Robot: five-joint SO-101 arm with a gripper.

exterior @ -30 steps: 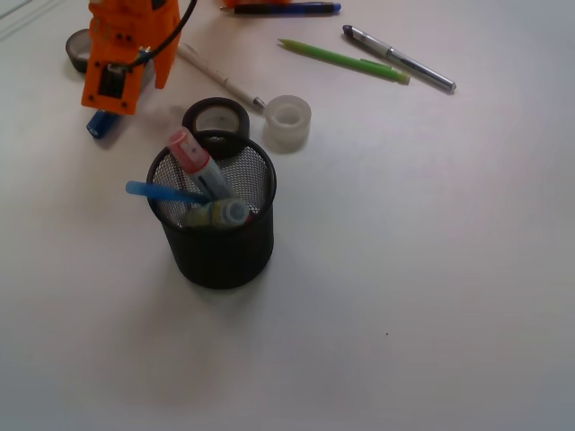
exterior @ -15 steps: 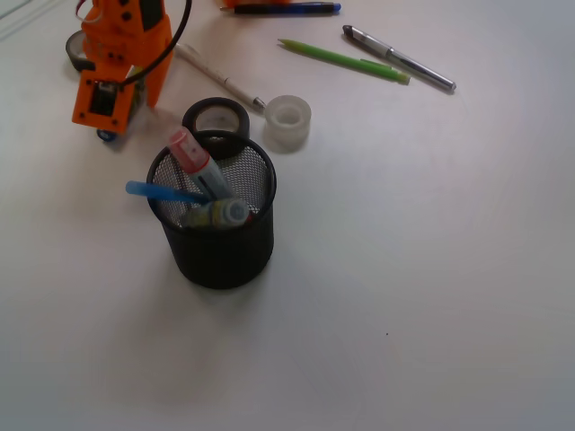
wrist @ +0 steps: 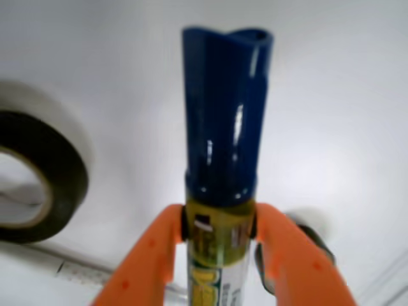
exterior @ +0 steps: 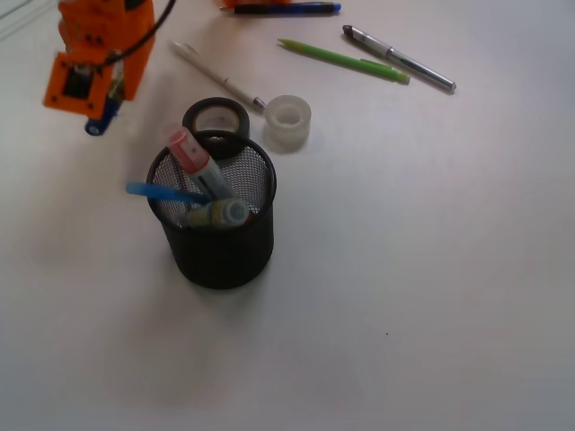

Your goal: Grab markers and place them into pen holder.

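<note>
The pen holder [exterior: 218, 235] is a black mesh cup standing in the middle of the front view. Two markers lean inside it: one with a red-orange end [exterior: 190, 154] sticking up over the rim, and one [exterior: 222, 214] lying lower in the cup. My orange gripper [exterior: 101, 109] hangs at the upper left, left of and behind the holder. It is shut on the third marker, whose blue end [exterior: 95, 125] pokes out below it. In the wrist view the blue cap [wrist: 224, 115] stands out beyond the gripper [wrist: 220, 220], both orange fingers pressed to the barrel.
A light-blue stick [exterior: 158, 191] leans out of the holder's left side. A black tape roll [exterior: 216, 115] and a clear tape roll [exterior: 289, 122] sit just behind the holder. White [exterior: 218, 75], green [exterior: 342, 60], silver [exterior: 399, 58] and blue [exterior: 286, 8] pens lie farther back. Another black tape roll [wrist: 39, 180] shows under the gripper.
My gripper has moved left and lifted off the table with the blue marker held in it. Nothing in or around the holder has moved.
</note>
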